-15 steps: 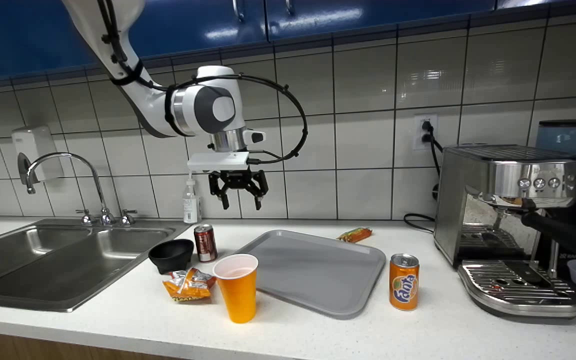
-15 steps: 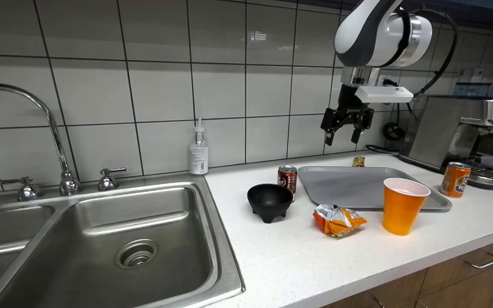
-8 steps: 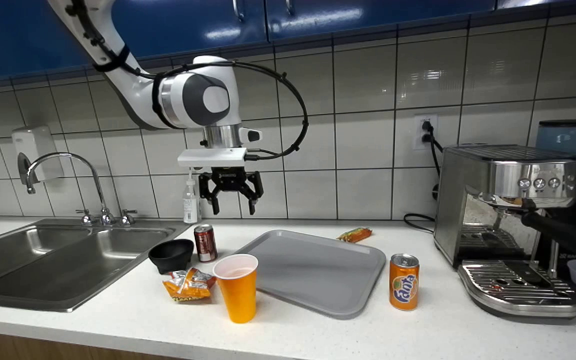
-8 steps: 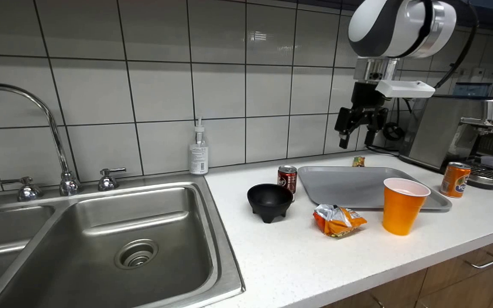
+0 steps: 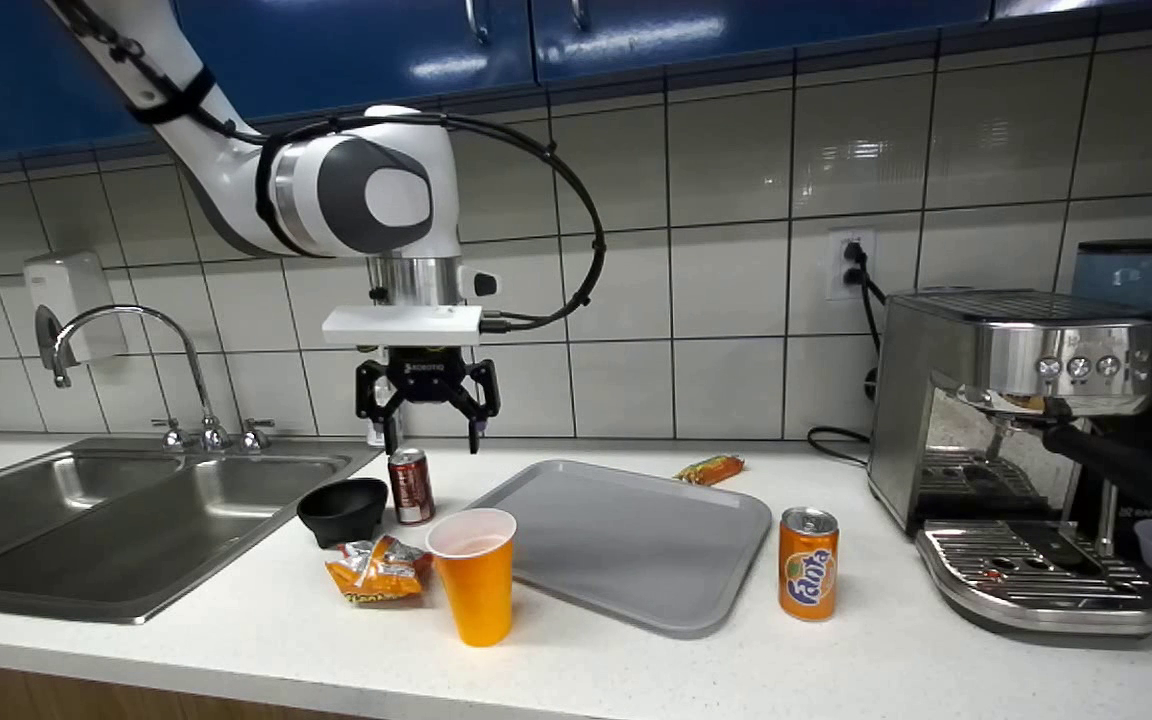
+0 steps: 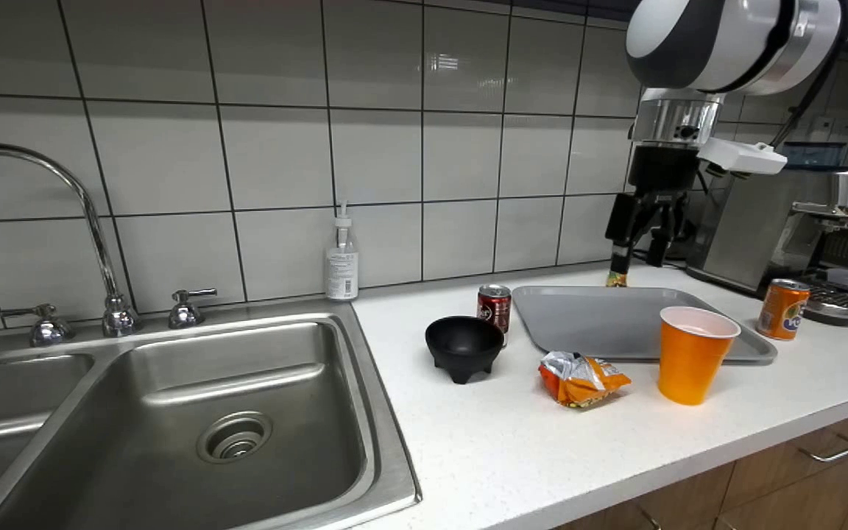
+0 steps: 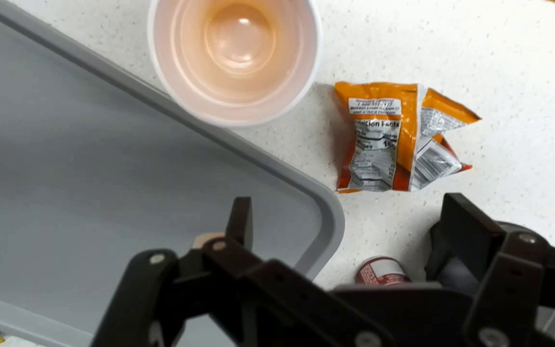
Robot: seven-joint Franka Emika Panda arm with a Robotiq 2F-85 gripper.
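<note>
Moved out from the tiled wall (image 5: 726, 290) since half a second earlier, a white robot arm (image 5: 366, 190) hangs over the counter (image 5: 896, 670). Above one corner of the gray tray (image 5: 636, 545), its gripper (image 5: 433, 445) spreads its fingers around nothing, apparently no grasp yet made. Bunched beside that corner, seemingly untouched: a black bowl (image 5: 341, 510), a crumpled orange-and-silver snack bag (image 7: 378, 137), nutrition label upward, and an upright dark-red can (image 5: 411, 487).

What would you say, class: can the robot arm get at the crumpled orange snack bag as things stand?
Probably yes: the gripper hangs open and empty, and the wrist view shows nothing covering the snack bag. The orange cup and black bowl nearby might crowd the gripper.
</note>
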